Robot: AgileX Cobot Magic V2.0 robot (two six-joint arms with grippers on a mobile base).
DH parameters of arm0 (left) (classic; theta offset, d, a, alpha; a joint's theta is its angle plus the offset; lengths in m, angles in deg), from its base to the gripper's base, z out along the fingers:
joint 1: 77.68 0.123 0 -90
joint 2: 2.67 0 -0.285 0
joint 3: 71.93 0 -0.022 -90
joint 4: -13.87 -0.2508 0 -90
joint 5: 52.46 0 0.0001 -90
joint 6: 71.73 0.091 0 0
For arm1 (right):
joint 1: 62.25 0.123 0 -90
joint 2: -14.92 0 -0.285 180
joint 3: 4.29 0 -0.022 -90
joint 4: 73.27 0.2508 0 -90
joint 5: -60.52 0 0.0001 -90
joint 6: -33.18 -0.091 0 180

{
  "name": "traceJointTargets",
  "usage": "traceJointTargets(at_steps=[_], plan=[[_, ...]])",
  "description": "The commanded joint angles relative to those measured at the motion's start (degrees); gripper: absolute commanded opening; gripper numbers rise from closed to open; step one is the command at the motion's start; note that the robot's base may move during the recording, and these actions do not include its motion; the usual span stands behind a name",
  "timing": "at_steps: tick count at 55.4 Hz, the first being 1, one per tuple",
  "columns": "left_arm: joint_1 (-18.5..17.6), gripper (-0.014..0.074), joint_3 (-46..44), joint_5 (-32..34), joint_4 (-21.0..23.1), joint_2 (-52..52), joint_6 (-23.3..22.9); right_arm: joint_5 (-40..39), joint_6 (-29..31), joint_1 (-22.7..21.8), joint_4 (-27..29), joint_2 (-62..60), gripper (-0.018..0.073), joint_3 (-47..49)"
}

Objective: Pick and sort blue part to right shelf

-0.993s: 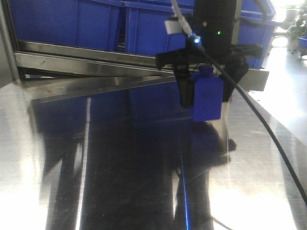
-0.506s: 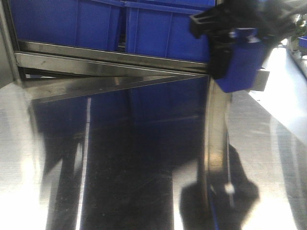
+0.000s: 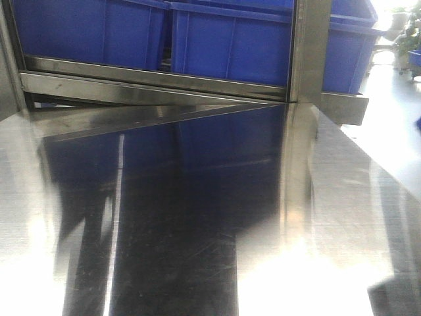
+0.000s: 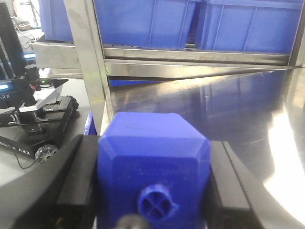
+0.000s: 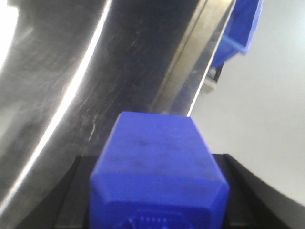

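In the left wrist view, the left gripper (image 4: 155, 183) fills the lower middle of the frame. Its black fingers (image 4: 78, 176) are clamped on the two sides of a left blue part (image 4: 152, 148), whose stubby neck points at the camera. Above it, the shelf (image 4: 190, 57) crosses the top of the frame with its steel rails. Blue bins (image 4: 143, 19) stand on the rails, and a grey post (image 4: 88, 62) runs down the left. The shiny steel table (image 4: 214, 109) spreads to the right of the post, and black equipment (image 4: 43, 109) lies at the far left. In the right wrist view, the right gripper (image 5: 159, 195) sits at the bottom centre, its fingers (image 5: 240, 191) likewise closed on a right blue part (image 5: 157, 152). This part is held above the table's edge, which slants toward the upper right. One bin corner shows at the top right, with grey floor (image 5: 267, 95) below it. The front view shows the table reflecting the bins, with the shelf across the top of the frame.
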Motion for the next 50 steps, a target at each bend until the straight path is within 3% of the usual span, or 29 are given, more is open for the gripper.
traceJointTargets(at_steps=[1, 27, 50], plan=[[-0.35, 0.0358, -1.37, 5.78, 0.0, 0.78, 0.01, -4.31, 0.41, -0.15, -2.09, -8.47, 0.0206, -0.99], [-0.35, 0.0358, -1.37, 5.78, 0.0, 0.78, 0.01, -4.12, 0.41, -0.15, -2.09, -41.58, 0.0206, -2.59], [-0.35, 0.0358, -1.37, 5.78, 0.0, 0.78, 0.01, -2.81, 0.41, -0.15, -2.35, -45.53, 0.0206, -2.59]])
